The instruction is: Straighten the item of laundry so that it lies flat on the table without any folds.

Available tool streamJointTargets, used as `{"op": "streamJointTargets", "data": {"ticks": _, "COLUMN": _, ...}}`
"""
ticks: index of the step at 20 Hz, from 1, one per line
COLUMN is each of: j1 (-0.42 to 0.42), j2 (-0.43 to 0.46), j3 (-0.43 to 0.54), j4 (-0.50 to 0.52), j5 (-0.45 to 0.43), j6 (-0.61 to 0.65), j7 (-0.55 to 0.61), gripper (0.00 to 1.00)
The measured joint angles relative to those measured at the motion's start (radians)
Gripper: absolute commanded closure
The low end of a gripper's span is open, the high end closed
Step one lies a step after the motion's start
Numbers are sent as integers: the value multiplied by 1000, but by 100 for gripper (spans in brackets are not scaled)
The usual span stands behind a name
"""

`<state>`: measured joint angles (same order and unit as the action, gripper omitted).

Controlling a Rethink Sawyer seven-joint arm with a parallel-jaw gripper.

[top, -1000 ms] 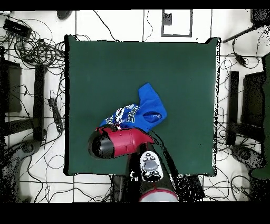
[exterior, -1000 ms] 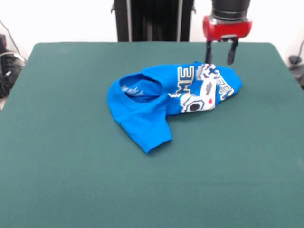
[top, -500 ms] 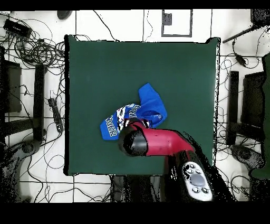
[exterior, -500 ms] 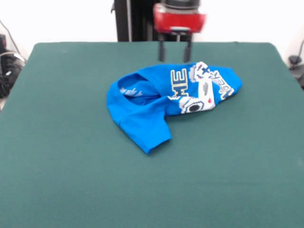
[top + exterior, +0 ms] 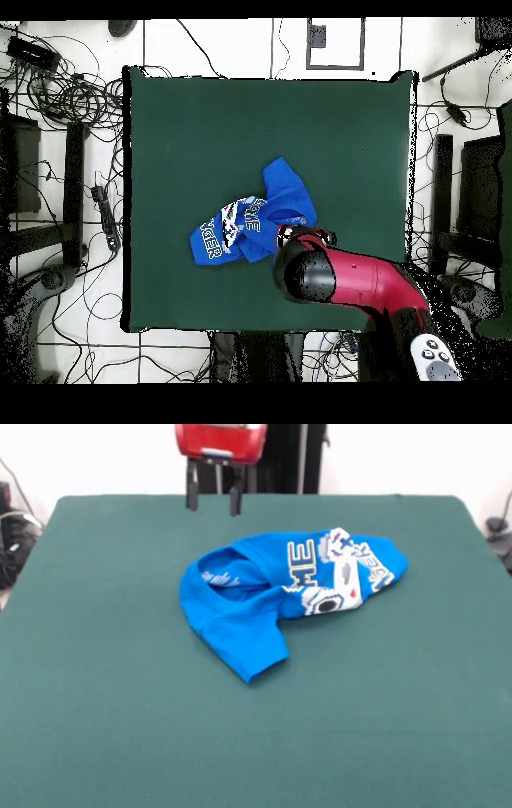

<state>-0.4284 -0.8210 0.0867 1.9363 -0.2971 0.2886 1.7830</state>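
- The tool (image 5: pixel 214 498), fingers apart and empty, has swung from the printed end to above the collar side.
- The T-shirt (image 5: pixel 280 588) lies crumpled mid-table (image 5: pixel 120 728), unchanged; probably a new grasp point is sought.

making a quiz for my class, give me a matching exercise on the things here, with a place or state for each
Things:
1. shirt
2. claw
3. table
4. print

States:
a. covered in dark green cloth
b. white, on the crumpled part of the shirt
c. open, empty, above the shirt's collar side
d. blue, bunched up with folds

Pairs: 1-d, 2-c, 3-a, 4-b
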Motion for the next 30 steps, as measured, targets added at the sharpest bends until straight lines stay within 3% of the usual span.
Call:
{"op": "streamJointTargets", "data": {"ticks": 6, "j1": -28, "j2": -12, "j3": 3, "j4": 0, "j5": -34, "j6": 17, "j7": 0, "gripper": 0}}
{"op": "streamJointTargets", "data": {"ticks": 14, "j1": -48, "j2": 11, "j3": 2, "j4": 0, "j5": -154, "j6": 16, "j7": 0, "gripper": 0}}
{"op": "streamJointTargets", "data": {"ticks": 21, "j1": -48, "j2": 108, "j3": -5, "j4": 15, "j5": -249, "j6": -58, "j7": 0, "gripper": 0}}
{"op": "streamJointTargets", "data": {"ticks": 30, "j1": -39, "j2": 206, "j3": -31, "j4": 46, "j5": -279, "j6": -149, "j7": 0, "gripper": 0}}
